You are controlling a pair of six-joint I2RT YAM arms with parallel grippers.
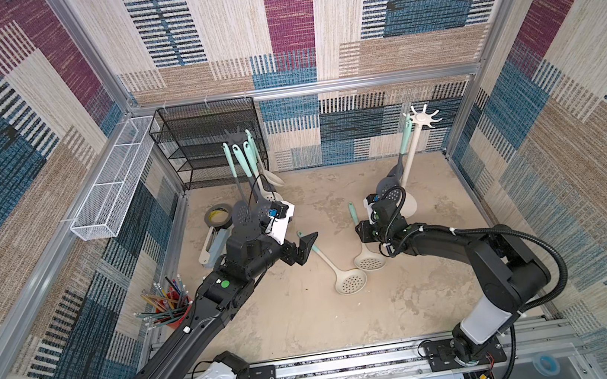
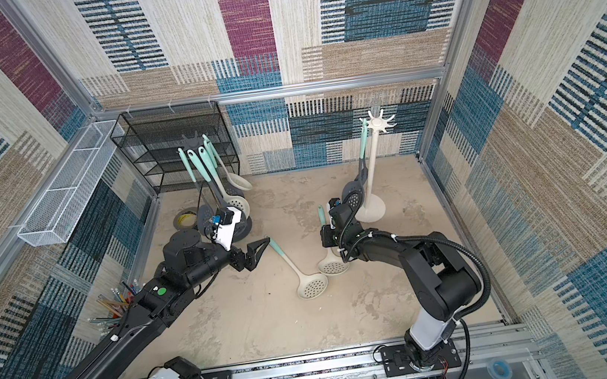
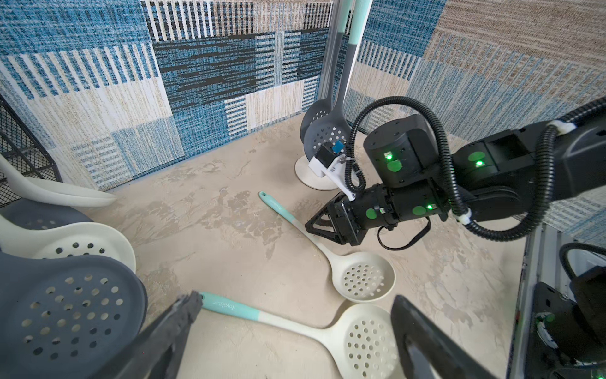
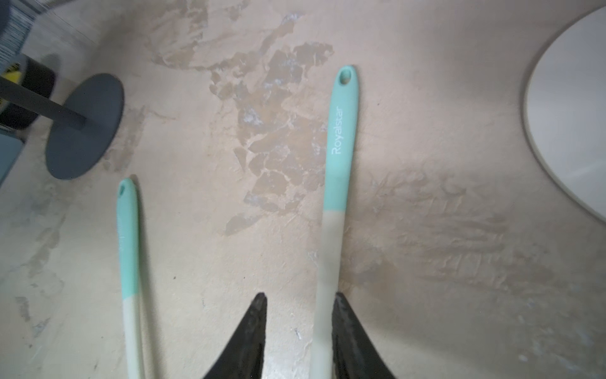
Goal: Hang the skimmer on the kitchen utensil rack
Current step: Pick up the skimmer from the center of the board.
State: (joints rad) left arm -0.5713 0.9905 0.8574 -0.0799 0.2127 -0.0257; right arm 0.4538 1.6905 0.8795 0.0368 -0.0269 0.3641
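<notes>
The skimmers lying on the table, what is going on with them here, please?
The right gripper is down over the handle of one cream skimmer on the table. Its jaws stand on either side with a gap on one side, so it is not yet clamped. The left gripper hovers open by the handle end of the second cream skimmer. At the back, a grey skimmer hangs on the white rack.
</notes>
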